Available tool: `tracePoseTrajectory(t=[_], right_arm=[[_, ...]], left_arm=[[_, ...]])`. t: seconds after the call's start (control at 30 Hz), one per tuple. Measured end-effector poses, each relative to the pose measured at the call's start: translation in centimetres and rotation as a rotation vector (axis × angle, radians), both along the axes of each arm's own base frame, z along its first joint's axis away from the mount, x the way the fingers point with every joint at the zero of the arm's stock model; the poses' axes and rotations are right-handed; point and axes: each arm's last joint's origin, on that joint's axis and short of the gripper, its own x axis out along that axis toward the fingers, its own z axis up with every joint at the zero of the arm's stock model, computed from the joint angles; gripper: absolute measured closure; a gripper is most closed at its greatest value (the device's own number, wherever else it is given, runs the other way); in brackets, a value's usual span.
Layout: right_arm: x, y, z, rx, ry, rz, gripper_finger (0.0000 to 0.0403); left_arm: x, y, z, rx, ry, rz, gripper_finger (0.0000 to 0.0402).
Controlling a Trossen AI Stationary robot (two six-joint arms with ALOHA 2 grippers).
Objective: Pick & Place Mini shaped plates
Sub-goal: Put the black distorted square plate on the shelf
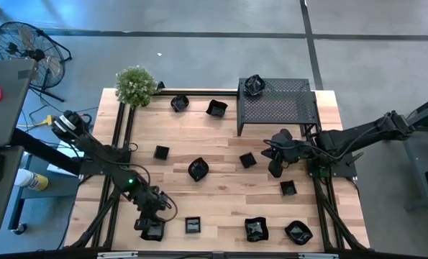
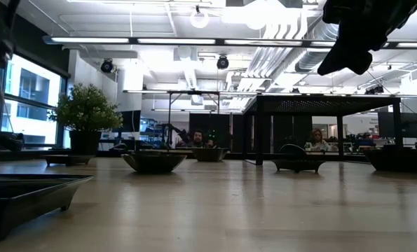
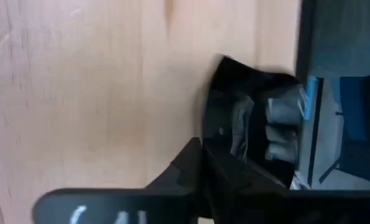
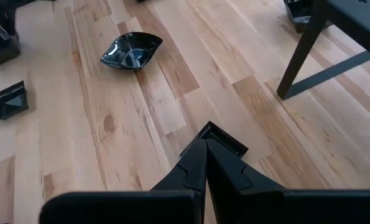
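**Two arms, a scatter of tiny dishes, and little margin at the bench edge**

The left gripper (image 1: 152,229) sits low at about seven o'clock on the pale wooden bench (image 1: 221,137), its jaws clenched on a small glossy black square plate (image 3: 250,134) right beside the bench's front edge. In the left wrist view the floor shows just past the dish, so a slip or an early release here could send it off the bench.

The right gripper (image 1: 275,170) hangs above the bench at about three o'clock, jaws pressed together and grasping nothing, to the right of a small black square dish (image 4: 217,138). From that state it would need to part its jaws before descending; coming down shut, it would likely push or tip the dish instead of taking it.

The other mini shaped plates lie scattered: a wavy-edged black bowl (image 1: 198,169) near centre, a square one (image 1: 161,152) at nine o'clock, two (image 1: 255,229) at five o'clock, and one (image 1: 254,85) on top of the black perforated metal stand (image 1: 285,108) at one o'clock. The stand's legs are close to the right arm's path and could be clipped. A small green bushy plant (image 1: 136,85) stands at eleven o'clock.
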Motion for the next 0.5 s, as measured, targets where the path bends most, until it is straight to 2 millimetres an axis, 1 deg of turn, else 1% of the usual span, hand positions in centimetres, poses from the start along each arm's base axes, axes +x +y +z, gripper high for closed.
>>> tracePoseTrajectory(t=[0.1,0.17,0.23,0.33,0.4,0.5], right_arm=[[0.0,-0.2,0.0,-0.002,0.002,-0.004,0.0401],[0.1,-0.4,0.0,-0.004,0.003,-0.005,0.04],[0.1,-0.6,0.0,-0.006,0.004,-0.005,0.0398],[0.1,-0.7,0.1,0.008,0.002,0.007,0.0397],[0.1,-0.9,0.2,0.023,-0.01,0.012,0.0397],[0.0,-0.9,0.5,0.044,-0.031,0.022,0.0401]], left_arm=[[-0.1,0.3,1.0,-0.003,-0.01,0.011,0.0394],[-0.1,0.9,1.5,-0.01,0.012,0.025,0.0399],[-0.3,2.1,2.5,-0.011,0.034,0.056,0.0398],[-0.3,4.4,4.7,-0.022,0.02,0.122,0.04],[-0.7,6.7,6.3,-0.019,0.002,0.194,0.04],[-0.7,10.2,8.3,-0.051,-0.071,0.356,0.04]])
